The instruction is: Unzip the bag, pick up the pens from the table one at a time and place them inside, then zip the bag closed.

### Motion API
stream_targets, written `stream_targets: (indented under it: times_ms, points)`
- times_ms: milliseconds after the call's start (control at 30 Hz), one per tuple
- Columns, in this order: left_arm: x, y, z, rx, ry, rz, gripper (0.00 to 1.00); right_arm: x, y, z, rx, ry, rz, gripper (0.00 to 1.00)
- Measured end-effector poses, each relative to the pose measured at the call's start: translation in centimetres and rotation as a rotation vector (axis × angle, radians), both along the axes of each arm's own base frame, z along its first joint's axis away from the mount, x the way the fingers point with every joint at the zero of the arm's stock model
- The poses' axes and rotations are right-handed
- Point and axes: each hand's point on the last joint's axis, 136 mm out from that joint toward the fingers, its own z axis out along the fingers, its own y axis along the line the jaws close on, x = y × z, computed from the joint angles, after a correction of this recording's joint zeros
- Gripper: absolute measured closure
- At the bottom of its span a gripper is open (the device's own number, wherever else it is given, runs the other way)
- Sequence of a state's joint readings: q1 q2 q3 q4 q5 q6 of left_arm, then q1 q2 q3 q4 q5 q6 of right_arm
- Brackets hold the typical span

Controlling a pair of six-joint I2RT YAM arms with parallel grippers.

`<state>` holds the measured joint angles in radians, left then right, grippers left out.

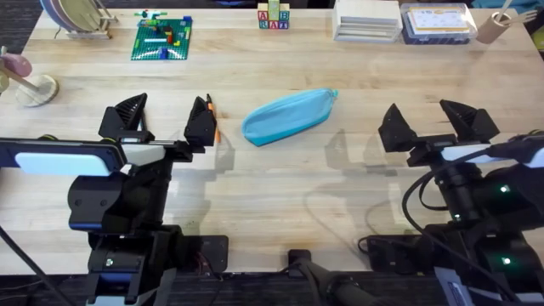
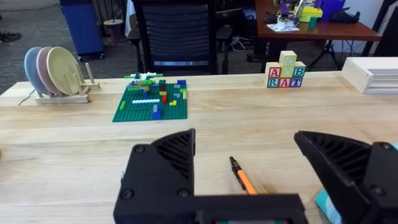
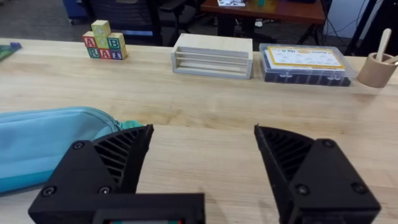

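Nearest the bases, both arms are raised over the light plank-grained wooden bench [image 1: 280,183], and nothing is gripped. The left hand [image 1: 167,121] has its black fingers spread wide, and so does the right hand [image 1: 439,121]. Between the left hand's fingers, the left wrist view shows a slim orange pen with a dark tip [image 2: 243,177] lying flat on the wood; from overhead just a sliver of it peeks out beside the inner finger, so its full length cannot be made out. A second, black pen cannot be found with any certainty; it may be tucked under the left hand. Between the two hands lies the light blue, leaf-shaped soft fabric pouch [image 1: 289,117], slanted, with one tapered end pointing away toward the far right. It looks closed, so the job appears to be at its very first step: unzipping. The zipper pull is too small to identify; a small tab at the far tip may be it. The next move probably calls for one hand to pin the fabric while the other pinches that tab and draws it along the seam. Farther off, along the far edge, stand a green building-brick plate [image 1: 161,38], lettered wooden blocks [image 1: 274,15] and a rack of plates [image 1: 75,17], well apart from the work.
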<state>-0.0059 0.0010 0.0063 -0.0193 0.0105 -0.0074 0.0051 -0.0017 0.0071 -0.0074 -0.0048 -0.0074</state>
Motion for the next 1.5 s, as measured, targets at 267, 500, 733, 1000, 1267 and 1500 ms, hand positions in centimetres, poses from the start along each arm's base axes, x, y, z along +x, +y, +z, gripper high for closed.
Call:
stream_targets:
  times_ms: [267,500,733,1000,1267,1500]
  points:
    - [0.0,0.0,0.0,0.0,0.0,0.0,0.007,0.0,0.0,-0.1,0.0,0.003,0.0,0.004]
    - [0.0,0.0,0.0,0.0,0.0,0.0,0.007,0.0,0.0,0.0,0.0,0.002,0.0,0.003]
    - [0.0,0.0,0.0,0.0,0.002,0.0,0.007,0.0,0.0,0.0,0.0,-0.002,0.0,0.005]
    - [-0.8,0.0,-0.3,-0.022,0.1,0.004,0.009,-0.3,0.1,2.7,0.0,-0.05,0.003,0.005]
    - [-2.7,0.2,5.5,-0.026,0.107,0.01,0.008,-2.0,0.0,8.8,0.001,-0.127,0.003,0.006]
    - [-2.4,0.2,7.6,-0.024,0.273,0.012,0.008,-2.6,0.1,10.8,0.001,0.014,0.007,0.005]
